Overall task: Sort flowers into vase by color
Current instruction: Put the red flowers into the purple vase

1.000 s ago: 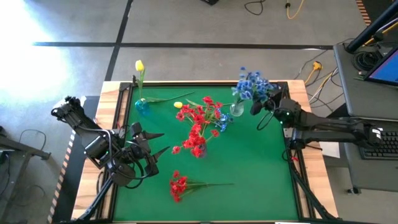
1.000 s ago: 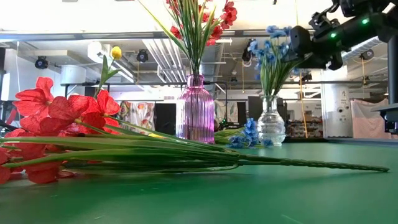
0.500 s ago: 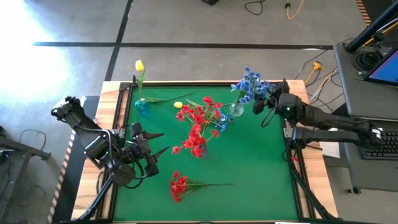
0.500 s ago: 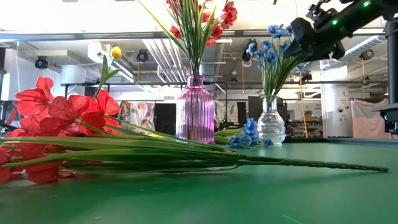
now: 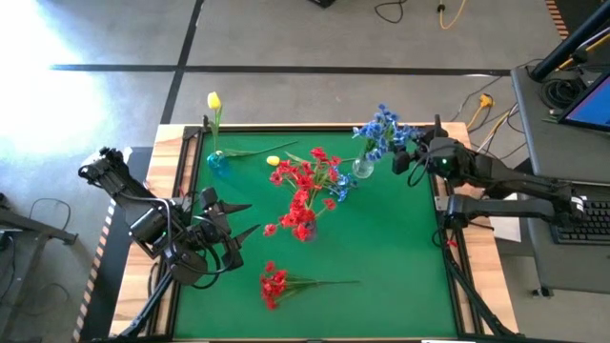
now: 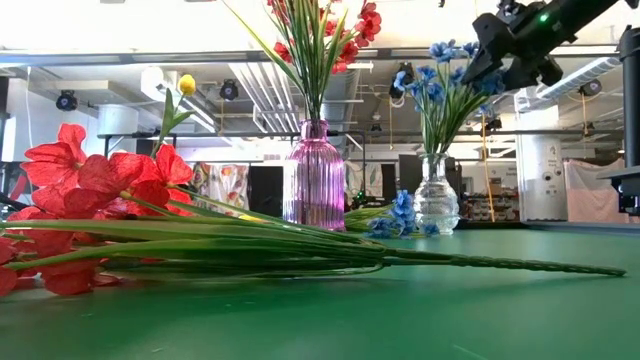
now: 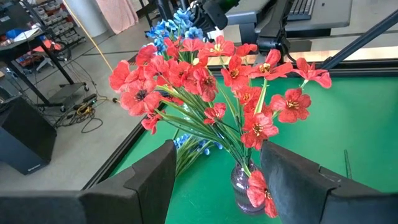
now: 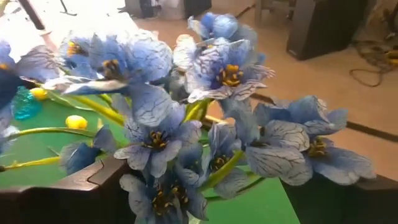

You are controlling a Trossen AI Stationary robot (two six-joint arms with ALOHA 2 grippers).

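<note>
The right arm reaches in from the right edge of the high view, stretched nearly level toward the upper middle of the counter point(image 5: 400, 248). Its right claw point(image 5: 404, 158) sits just beside the blue blossom clusters point(image 5: 379, 130) standing in a clear glass vase point(image 5: 363, 168). In the right wrist view the blue blossoms point(image 8: 186, 124) fill the frame between the two dark fingers point(image 8: 74, 190), which stand wide apart with nothing pinched between them; whether a finger brushes a petal is hard to tell. In the low view the right claw point(image 6: 497, 50) hangs at the upper right, level with the blue heads.

The left arm waits folded at the lower left of the high view, its left claw point(image 5: 238, 221) spread partly open and empty, aimed at the middle of the counter. In the left wrist view its fingers point(image 7: 149, 180) frame the red blossom clusters point(image 7: 217, 93).

Those red blossoms point(image 5: 305, 186) stand in a ribbed purple vase point(image 6: 313, 180) at the centre. One red sprig point(image 5: 281, 283) lies flat at the lower middle of the high view. A yellow bud point(image 5: 213, 101) stands in a small turquoise vase point(image 5: 216, 160) at the upper left, and a second yellow bud point(image 5: 274, 161) lies on the counter just right of it. A loose blue sprig point(image 6: 395, 218) lies between the two larger vases.
</note>
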